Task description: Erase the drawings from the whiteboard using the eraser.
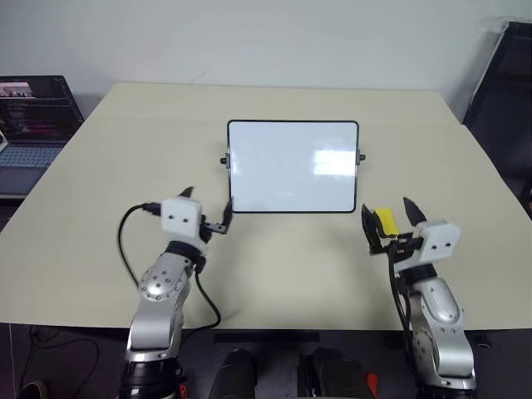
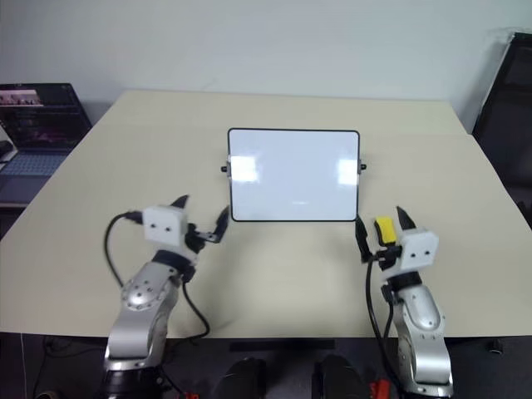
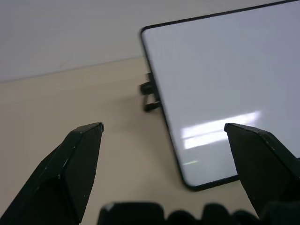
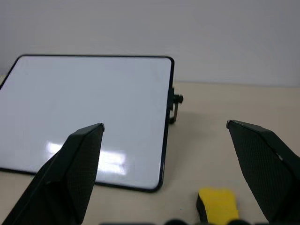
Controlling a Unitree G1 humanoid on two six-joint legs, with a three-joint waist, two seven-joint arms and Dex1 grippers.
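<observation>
The whiteboard [image 1: 293,166] stands tilted at the middle of the beige table [image 1: 125,150]. Its face is plain white with glare patches, and the drawings are not in view on it. Near the board's right lower corner, the yellow eraser [image 1: 385,221] lies on the table. In the right wrist view the eraser [image 4: 218,202] sits low between the spread fingers and touches neither. My right gripper [image 1: 386,205] is open around that spot. In front of the board's left lower corner, my left gripper [image 1: 209,200] is open and holds nothing; the left wrist view shows the board's corner [image 3: 187,180] between its fingers.
An open laptop [image 1: 33,116] stands on a side surface at the far left. A dark chair [image 1: 507,91] is beyond the table's right edge. A black cable [image 1: 125,241] loops from my left wrist over the table's near edge.
</observation>
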